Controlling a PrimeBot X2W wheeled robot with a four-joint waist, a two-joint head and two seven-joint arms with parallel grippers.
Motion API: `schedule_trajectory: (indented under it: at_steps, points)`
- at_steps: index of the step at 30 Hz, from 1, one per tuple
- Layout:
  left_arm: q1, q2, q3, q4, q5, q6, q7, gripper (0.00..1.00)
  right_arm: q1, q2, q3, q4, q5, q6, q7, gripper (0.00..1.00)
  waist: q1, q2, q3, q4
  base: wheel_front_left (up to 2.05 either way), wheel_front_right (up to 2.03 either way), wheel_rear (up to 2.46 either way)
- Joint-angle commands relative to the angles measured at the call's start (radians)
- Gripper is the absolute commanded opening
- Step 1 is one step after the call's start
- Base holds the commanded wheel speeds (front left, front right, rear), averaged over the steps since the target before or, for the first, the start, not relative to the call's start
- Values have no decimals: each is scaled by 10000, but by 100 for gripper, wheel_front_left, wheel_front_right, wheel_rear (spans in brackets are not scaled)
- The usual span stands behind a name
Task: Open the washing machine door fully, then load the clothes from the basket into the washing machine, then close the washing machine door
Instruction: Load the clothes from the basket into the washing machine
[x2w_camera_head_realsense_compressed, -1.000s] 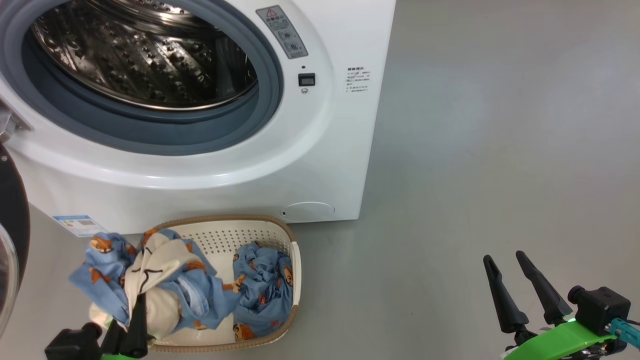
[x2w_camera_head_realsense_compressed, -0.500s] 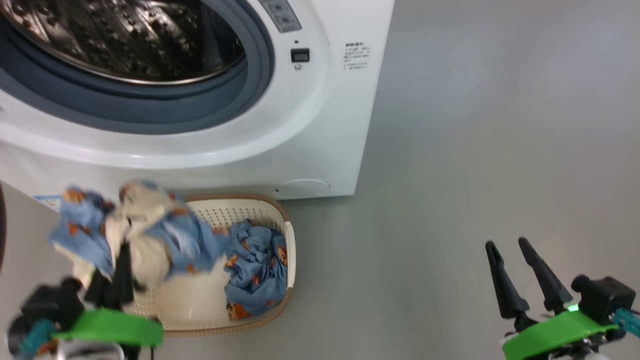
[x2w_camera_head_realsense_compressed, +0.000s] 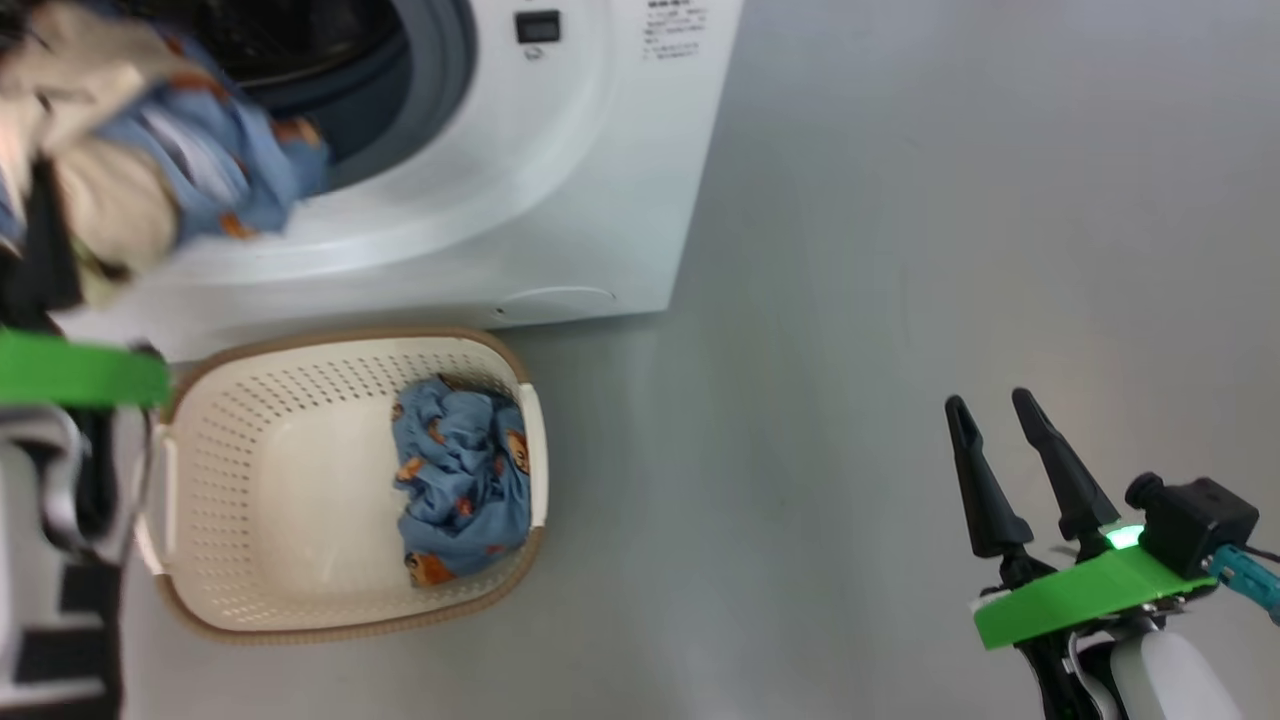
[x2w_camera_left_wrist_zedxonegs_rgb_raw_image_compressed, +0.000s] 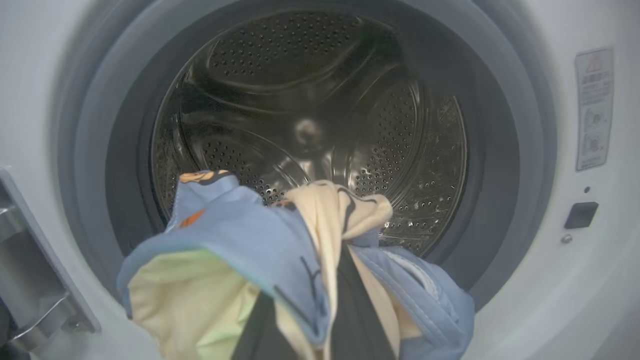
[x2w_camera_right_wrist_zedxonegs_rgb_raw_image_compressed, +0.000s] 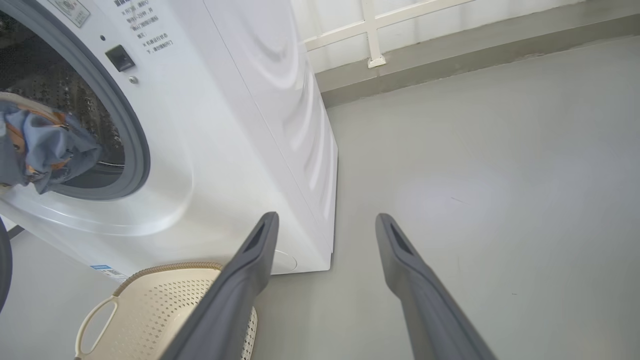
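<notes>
**First load at the drum mouth, one piece left**

Clothes bundle (x2w_camera_left_wrist_zedxonegs_rgb_raw_image_compressed: 240, 250), cream plus bear-print blue, hangs at the washing machine (x2w_camera_head_realsense_compressed: 560, 180) opening, not yet inside the drum (x2w_camera_left_wrist_zedxonegs_rgb_raw_image_compressed: 310, 100). Left hand (x2w_camera_left_wrist_zedxonegs_rgb_raw_image_compressed: 306, 295) is clamped on it. Basket (x2w_camera_head_realsense_compressed: 250, 615), on the floor in front, holds one crumpled blue piece (x2w_camera_head_realsense_compressed: 460, 480). Right hand (x2w_camera_head_realsense_compressed: 988, 402) is spread, empty, well apart. To do: drop, second fetch, close door.

I see the big white front-loading washing machine (x2w_camera_head_realsense_compressed: 560, 200) with its steel perforated drum (x2w_camera_left_wrist_zedxonegs_rgb_raw_image_compressed: 310, 115) exposed. A bundle of plain cream and light blue bear-print clothes (x2w_camera_left_wrist_zedxonegs_rgb_raw_image_compressed: 235, 255) hangs lifted at the drum mouth's lower edge. One crumpled blue bear-print piece (x2w_camera_head_realsense_compressed: 460, 490) lies at the right end of the cream perforated plastic basket (x2w_camera_head_realsense_compressed: 300, 620), just before the machine.
</notes>
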Motion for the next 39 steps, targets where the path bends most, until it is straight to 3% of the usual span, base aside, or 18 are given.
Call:
schedule_trajectory:
  at_steps: [1, 18, 24, 25, 27, 39]
  points:
    - [-459, 503, 323, -48, 96, -15, -63, 0, -94, -26, 277, -252, -65, 14, -49, 100, 0, 0, 486, -443, 0, 0, 0]
    - [-5732, 1797, -780, 5593, 121, -15, -63, 0, -992, 539, 814, -388, -60, 14, -49, 100, 0, 0, 1867, -1795, 0, 0, 0]
    - [-6900, 2207, -638, 5960, 216, 69, -63, 0, -1138, 687, 1053, -435, -29, 14, -49, 100, 0, 0, 2140, -2155, 0, 0, 0]
    - [-6966, 2256, -557, 5882, 248, 121, -63, 22, -1152, 704, 1074, -438, -25, 14, -49, 100, 0, 0, 2169, -2203, 0, 0, 0]
    - [-6966, 2320, -450, 5847, 359, 259, -63, 100, -1172, 732, 1089, -438, -18, 14, -49, 100, 0, 0, 2199, -2280, 0, 0, 0]
    - [-6352, 2097, 250, 5670, 416, 276, -63, 100, -1128, 752, 1072, -415, -43, 14, -49, 100, 0, 0, 2012, -2255, 0, 0, 0]
